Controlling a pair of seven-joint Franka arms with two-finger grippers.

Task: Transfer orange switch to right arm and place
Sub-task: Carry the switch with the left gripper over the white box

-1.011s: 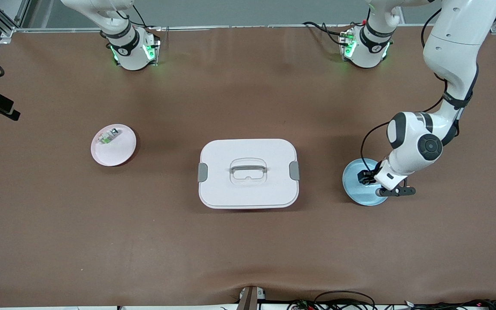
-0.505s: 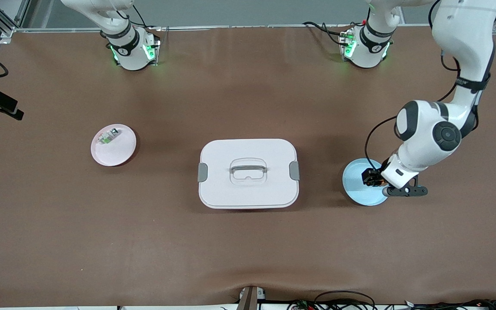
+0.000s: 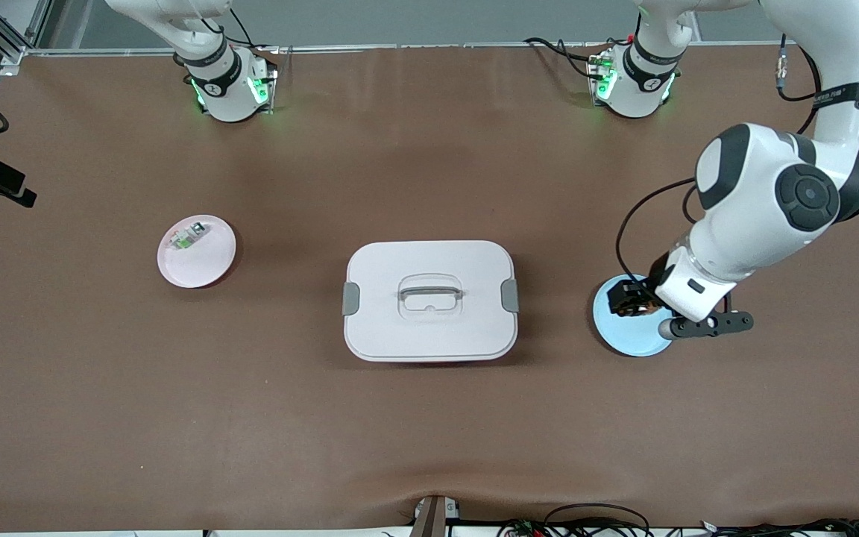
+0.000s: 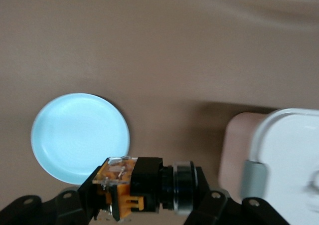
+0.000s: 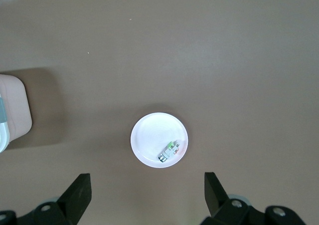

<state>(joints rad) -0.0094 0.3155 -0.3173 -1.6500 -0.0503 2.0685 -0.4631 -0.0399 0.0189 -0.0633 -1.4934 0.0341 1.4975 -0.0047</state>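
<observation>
We see the left gripper up over the blue plate, its fingers closed on the orange switch, which lies sideways between them in the left wrist view, while in the front view the arm's white wrist covers most of the hand and we make out no more than a dark lump with a touch of orange. The right gripper waits high over the pink plate with its fingers spread wide and nothing between them, though only its fingers show and the arm itself is cut off at the left edge of the front view. We can read no writing anywhere: the small whitish part with green on the pink plate is too small to make out, and the white lidded box between the two plates bears no label that we can see.
</observation>
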